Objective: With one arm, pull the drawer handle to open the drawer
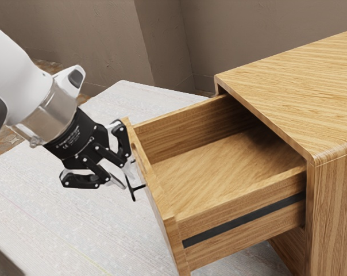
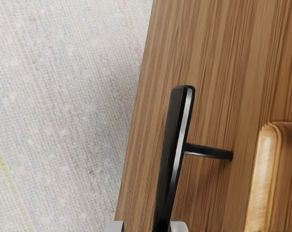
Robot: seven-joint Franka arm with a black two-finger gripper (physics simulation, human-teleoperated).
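The wooden drawer point(image 1: 219, 167) stands pulled well out of the cabinet point(image 1: 288, 86), and its inside is bare. A thin black bar handle point(image 1: 137, 187) sticks out from the drawer front point(image 2: 209, 72) on a short post. My black gripper point(image 1: 128, 177) is at that handle, on the exterior view's left of the drawer front. In the wrist view the handle point(image 2: 175, 159) runs down between my two grey fingertips point(image 2: 179, 226). It lies against one of them, with a gap to the other. The gripper is open around the bar.
A pale grey carpeted floor point(image 1: 58, 230) lies under my arm and in front of the drawer. The cabinet's top overhangs the back part of the drawer. Brown walls point(image 1: 162, 34) rise behind.
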